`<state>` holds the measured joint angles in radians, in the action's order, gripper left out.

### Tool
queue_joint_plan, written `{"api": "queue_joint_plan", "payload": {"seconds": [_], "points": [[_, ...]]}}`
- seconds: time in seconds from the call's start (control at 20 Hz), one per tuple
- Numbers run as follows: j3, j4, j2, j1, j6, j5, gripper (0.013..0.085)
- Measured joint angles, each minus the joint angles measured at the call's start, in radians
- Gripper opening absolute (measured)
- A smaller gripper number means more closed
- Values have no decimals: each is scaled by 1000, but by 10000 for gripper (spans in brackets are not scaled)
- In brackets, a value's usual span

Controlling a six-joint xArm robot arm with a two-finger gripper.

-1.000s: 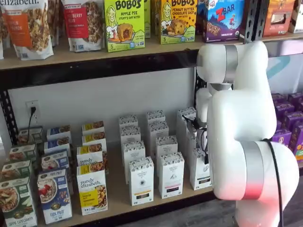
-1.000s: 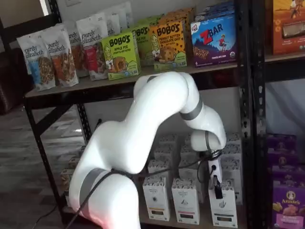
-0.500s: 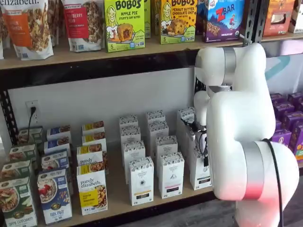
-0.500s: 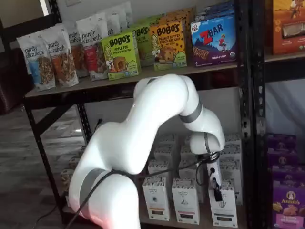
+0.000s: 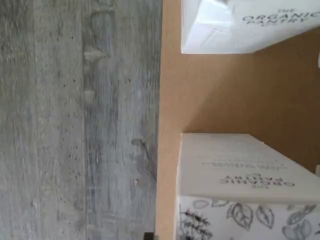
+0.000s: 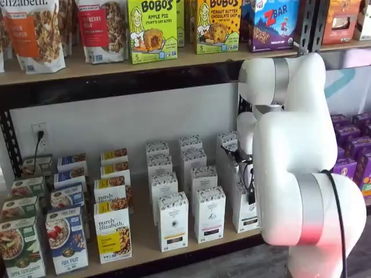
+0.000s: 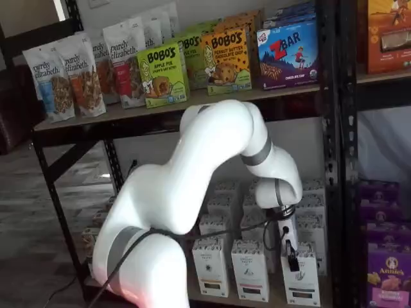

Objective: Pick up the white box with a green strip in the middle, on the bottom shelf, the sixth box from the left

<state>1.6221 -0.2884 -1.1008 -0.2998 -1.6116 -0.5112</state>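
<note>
The tall narrow white carton with a patterned top and dark greenish strip (image 7: 300,277) stands at the front of the light wooden bottom shelf board (image 6: 145,240), rightmost of the front row of like cartons. In the other shelf view it is partly behind the white xArm (image 6: 293,168), only its front face and label showing (image 6: 246,213).

Step in hand, as a judgement: closing on the target carton. To do it well the arm should hold still, w/ the two fingers straddling the carton's front and back near the top. The neighbour carton (image 7: 249,269) stands just beside it, so the finger on that side needs to slip into the gap w/o nudging it. Closing needs the fingers well below the patterned top edge; a grip too high risks the carton tipping out on the lift.

The two-finger gripper w/ black fingers (image 7: 291,258) hangs right at the target's top; whether it touches cannot be told. Fingers show as one dark sliver, side-on, so how far apart they stand cannot be told, nor whether anything is clamped. The wrist view shows a white Organic Pantry carton w/ leaf pattern (image 5: 240,180) close under the camera, at the shelf's front edge, w/ grey wood-look floor (image 5: 75,120) beyond; a black fingertip just shows at the bottom edge there.
</note>
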Motion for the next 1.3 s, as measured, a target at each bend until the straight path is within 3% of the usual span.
{"api": "queue_joint_plan", "payload": {"seconds": [0.2,0.6,0.75,1.1,1.3], "points": [[-9,5,6,0,-4,9,690],[-44,-10,29,1,11,18,490],[-87,-45,52,-3,42,41,490],[-307,-121,169,-8,120,139,490],[-466,-134,268,-17,131,212,490]]}}
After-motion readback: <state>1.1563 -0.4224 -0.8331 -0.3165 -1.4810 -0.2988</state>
